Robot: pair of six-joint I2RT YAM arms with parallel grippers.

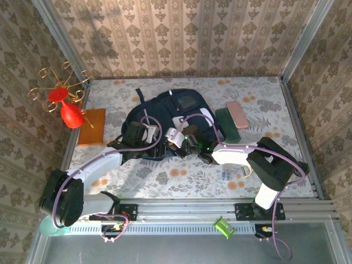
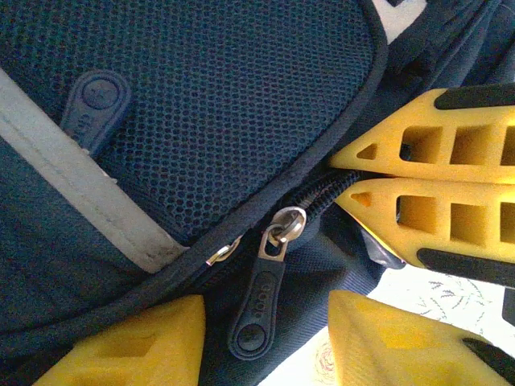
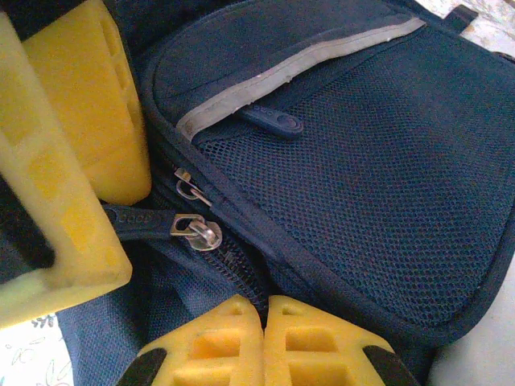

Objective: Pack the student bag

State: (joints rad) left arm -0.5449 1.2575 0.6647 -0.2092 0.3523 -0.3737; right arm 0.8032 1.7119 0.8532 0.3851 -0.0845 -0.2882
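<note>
At counter (image 1: 165,176) centre, bag (image 1: 176,107) looks far from packed: right tool (image 3: 264,338) clamped tight on bag's zip seam (image 3: 241,277) at its near edge, left tool (image 2: 269,354) half-wide straddling the pull (image 2: 257,318) without gripping it, book (image 1: 227,125) and pink case (image 1: 240,114) lying just right of bag, not in.

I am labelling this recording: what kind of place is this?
Probably a staged robot test booth, not a real room: wallpapered panels in a metal frame enclose a table with a floral cover, and left arm and right arm stand bolted to a rail at its edge.
</note>
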